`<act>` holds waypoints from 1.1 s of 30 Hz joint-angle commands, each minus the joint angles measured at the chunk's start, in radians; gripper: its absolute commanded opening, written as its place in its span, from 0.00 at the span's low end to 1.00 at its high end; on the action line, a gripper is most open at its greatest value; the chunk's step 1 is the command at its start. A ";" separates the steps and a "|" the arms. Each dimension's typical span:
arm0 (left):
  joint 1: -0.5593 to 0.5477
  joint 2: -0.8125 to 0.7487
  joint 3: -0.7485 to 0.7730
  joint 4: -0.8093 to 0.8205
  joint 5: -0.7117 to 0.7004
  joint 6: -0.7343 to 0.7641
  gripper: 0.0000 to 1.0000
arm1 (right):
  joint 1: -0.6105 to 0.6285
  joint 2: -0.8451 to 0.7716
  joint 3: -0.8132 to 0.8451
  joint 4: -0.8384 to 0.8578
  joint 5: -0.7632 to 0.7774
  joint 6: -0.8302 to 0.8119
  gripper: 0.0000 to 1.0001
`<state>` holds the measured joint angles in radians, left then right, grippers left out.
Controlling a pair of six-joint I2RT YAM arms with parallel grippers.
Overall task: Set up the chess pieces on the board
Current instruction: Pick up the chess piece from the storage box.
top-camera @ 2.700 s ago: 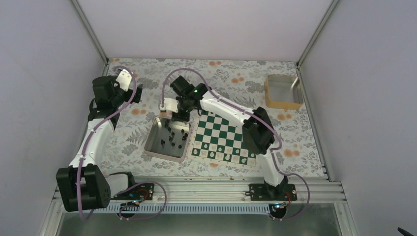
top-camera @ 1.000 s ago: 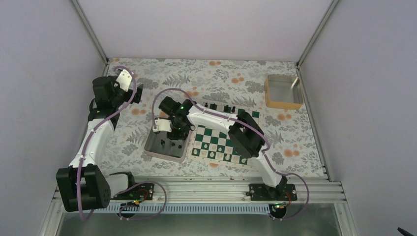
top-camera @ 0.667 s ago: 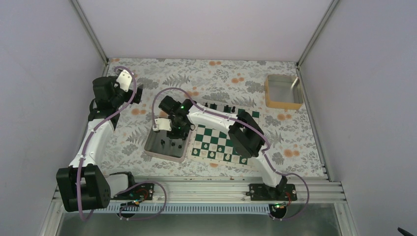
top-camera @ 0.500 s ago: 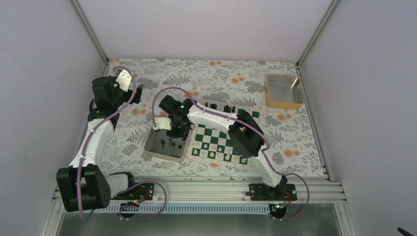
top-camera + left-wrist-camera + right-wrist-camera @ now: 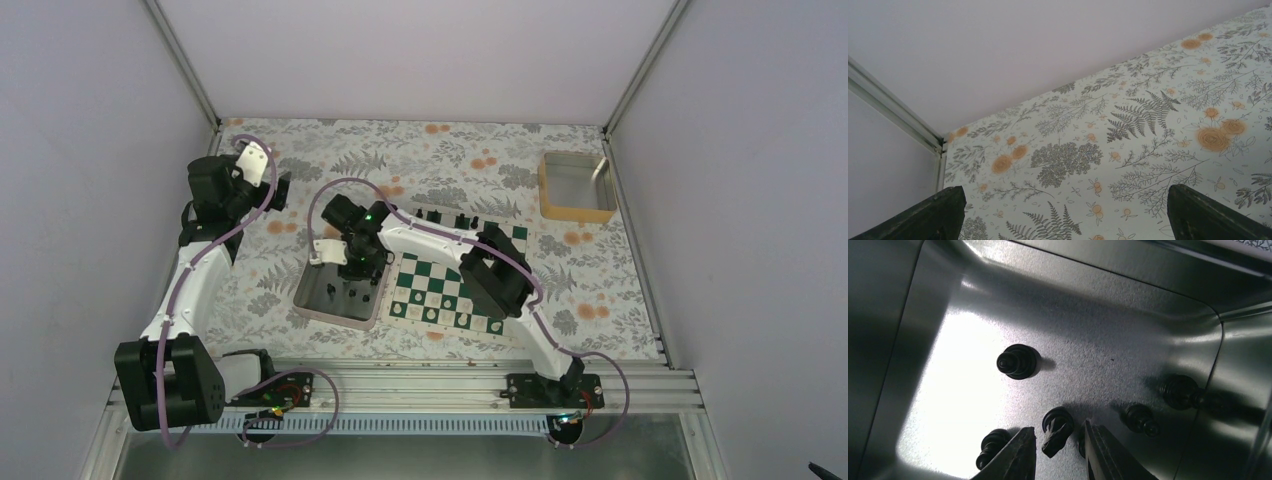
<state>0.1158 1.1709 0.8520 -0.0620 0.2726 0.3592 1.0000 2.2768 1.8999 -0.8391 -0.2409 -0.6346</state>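
Observation:
The green and white board (image 5: 450,285) lies right of the shiny metal tray (image 5: 312,300). Some black chess pieces (image 5: 446,217) stand on the board's far row. My right gripper (image 5: 360,268) reaches down into the tray. In the right wrist view it (image 5: 1058,427) is open, with its jaws on either side of a black knight-like piece (image 5: 1057,431) that stands apart from both. Other black pieces stand around it (image 5: 1018,361), (image 5: 992,446), (image 5: 1140,419). My left gripper (image 5: 283,190) is held up at the far left; it (image 5: 1065,190) is open and empty.
Pale pieces (image 5: 470,320) stand on the board's near rows. A yellow box (image 5: 575,187) sits at the far right. The tray's walls (image 5: 1238,390) rise close to my right fingers. A floral cloth (image 5: 1128,120) covers the table, with walls on three sides.
My right gripper has moved from above the tray's far edge down into the tray, uncovering the board's far row. Over the last second it has barely moved. The left arm is still.

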 commanded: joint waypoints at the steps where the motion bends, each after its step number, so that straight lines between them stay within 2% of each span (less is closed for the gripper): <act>1: 0.004 -0.018 -0.009 0.010 0.015 0.012 1.00 | -0.004 0.043 0.044 -0.013 0.001 0.007 0.28; 7: 0.004 -0.020 -0.010 0.010 0.018 0.012 1.00 | -0.004 0.056 0.053 -0.020 0.007 0.010 0.25; 20: 0.005 -0.016 -0.011 0.011 0.020 0.012 1.00 | -0.002 0.027 0.064 -0.024 -0.003 0.016 0.07; 27: 0.004 -0.014 -0.007 0.011 0.018 0.014 1.00 | -0.004 -0.033 0.104 -0.048 -0.012 0.022 0.05; 33: 0.004 -0.007 0.001 0.013 0.013 0.012 1.00 | -0.035 -0.146 0.082 -0.069 0.064 0.023 0.05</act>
<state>0.1162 1.1709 0.8516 -0.0616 0.2741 0.3592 0.9955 2.2566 1.9713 -0.8936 -0.2207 -0.6224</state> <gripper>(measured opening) 0.999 0.083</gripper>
